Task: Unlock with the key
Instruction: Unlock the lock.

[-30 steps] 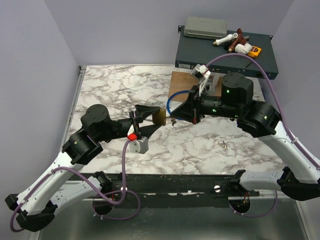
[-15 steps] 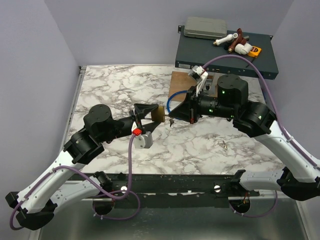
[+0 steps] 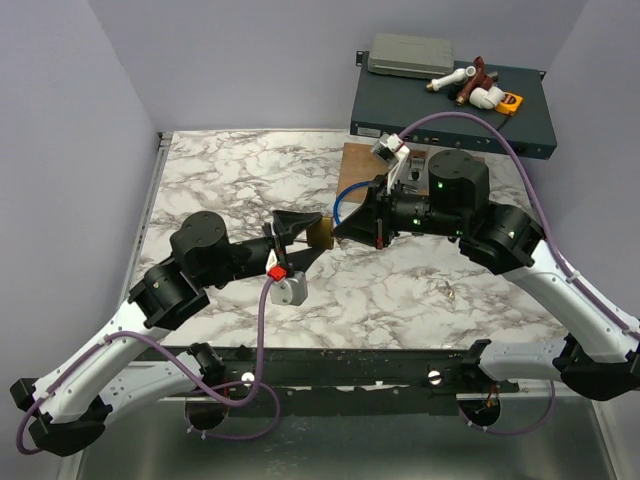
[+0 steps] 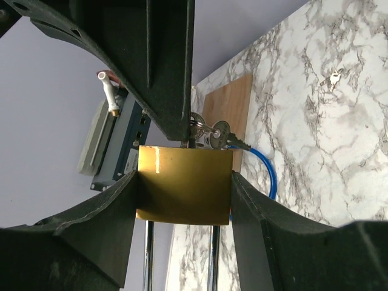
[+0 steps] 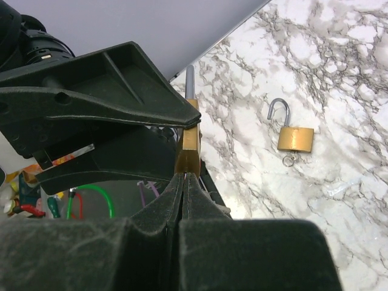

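My left gripper (image 4: 185,176) clamps the brass padlock (image 4: 182,200); the key (image 4: 219,129) sits at the end away from its shackle.
My right gripper (image 5: 185,176) is pinched fully shut, tips touching that end of the padlock, key just beside them; whether they pinch it I cannot tell.

No text, number, brand or sign can be read in any view. The flat face of the brass padlock (image 4: 185,185) shows only glare and no stamp. The head of the key (image 4: 219,130) is too small to show any marking. The grey box (image 3: 410,55) and the small yellow item (image 3: 512,100) on the dark case (image 3: 400,108) may carry print, but it is too small to make out.
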Available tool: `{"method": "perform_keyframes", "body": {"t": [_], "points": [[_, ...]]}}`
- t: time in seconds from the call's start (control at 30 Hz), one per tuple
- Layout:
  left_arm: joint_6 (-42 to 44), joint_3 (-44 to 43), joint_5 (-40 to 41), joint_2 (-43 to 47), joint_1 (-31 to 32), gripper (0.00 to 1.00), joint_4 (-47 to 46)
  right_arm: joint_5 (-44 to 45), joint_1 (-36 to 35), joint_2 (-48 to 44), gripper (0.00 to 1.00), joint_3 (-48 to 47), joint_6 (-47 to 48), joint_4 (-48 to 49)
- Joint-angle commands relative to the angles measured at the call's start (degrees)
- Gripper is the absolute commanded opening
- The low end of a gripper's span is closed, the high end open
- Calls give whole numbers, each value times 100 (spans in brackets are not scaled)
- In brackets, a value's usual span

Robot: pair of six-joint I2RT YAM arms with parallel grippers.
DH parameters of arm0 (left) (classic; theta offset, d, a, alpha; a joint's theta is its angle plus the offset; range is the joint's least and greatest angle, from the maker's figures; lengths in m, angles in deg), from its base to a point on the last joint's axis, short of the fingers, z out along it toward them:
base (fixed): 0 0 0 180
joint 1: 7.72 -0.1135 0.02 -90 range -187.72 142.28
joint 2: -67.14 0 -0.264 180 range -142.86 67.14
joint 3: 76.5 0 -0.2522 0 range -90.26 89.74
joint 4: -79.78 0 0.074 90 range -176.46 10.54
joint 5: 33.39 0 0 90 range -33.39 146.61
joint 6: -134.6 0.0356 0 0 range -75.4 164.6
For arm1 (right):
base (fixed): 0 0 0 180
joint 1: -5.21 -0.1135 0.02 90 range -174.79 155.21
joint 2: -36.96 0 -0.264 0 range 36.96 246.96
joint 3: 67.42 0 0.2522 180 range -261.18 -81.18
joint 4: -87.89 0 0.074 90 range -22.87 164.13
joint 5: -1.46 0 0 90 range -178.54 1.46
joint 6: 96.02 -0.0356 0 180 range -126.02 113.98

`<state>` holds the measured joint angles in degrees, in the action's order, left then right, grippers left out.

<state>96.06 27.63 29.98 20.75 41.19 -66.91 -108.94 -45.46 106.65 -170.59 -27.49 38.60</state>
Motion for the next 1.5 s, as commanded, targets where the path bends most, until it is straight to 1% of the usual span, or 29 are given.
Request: {"method": "perform_keyframes", "body": {"t": [0.0,0.1,0.23,0.27,0.4,0.5,0.6,0.7,0.83,1.03,1.2,1.27,1.4,1.47], "points": [[381,-119,-294,26,149,0,-635,-228,-42,69,1,179,-158,347],[376,-161,-198,-18,205,0,-713,-300,-44,67,1,277,-213,425],[140,-285,208,-172,272,0,-888,-506,-44,101,1,331,-275,540],[72,-333,298,-215,298,0,-899,-517,-42,135,3,285,-284,543],[-221,-403,630,-330,389,0,-1029,-84,-43,255,37,-254,33,10],[-424,-366,864,-309,392,0,-1058,429,-45,115,56,-607,337,-274],[-585,-376,950,-282,392,0,-920,822,-42,-104,65,-807,550,-496],[-892,-529,964,-309,392,0,-724,1019,-41,-342,71,-658,665,-494],[-787,-585,766,-243,486,0,-641,845,-41,-392,72,-311,649,-279],[-441,-671,771,-248,657,0,-426,384,-45,-154,72,-366,537,-33],[-391,-695,834,-291,759,0,-392,50,-44,57,71,-383,375,146],[-390,-689,827,-284,770,0,-423,-26,-46,121,67,-329,319,181],[-316,-698,928,-284,778,0,-538,-201,-40,227,55,-287,217,175],[-248,-671,1006,-286,778,0,-597,-261,-41,240,52,-264,198,120]]}}
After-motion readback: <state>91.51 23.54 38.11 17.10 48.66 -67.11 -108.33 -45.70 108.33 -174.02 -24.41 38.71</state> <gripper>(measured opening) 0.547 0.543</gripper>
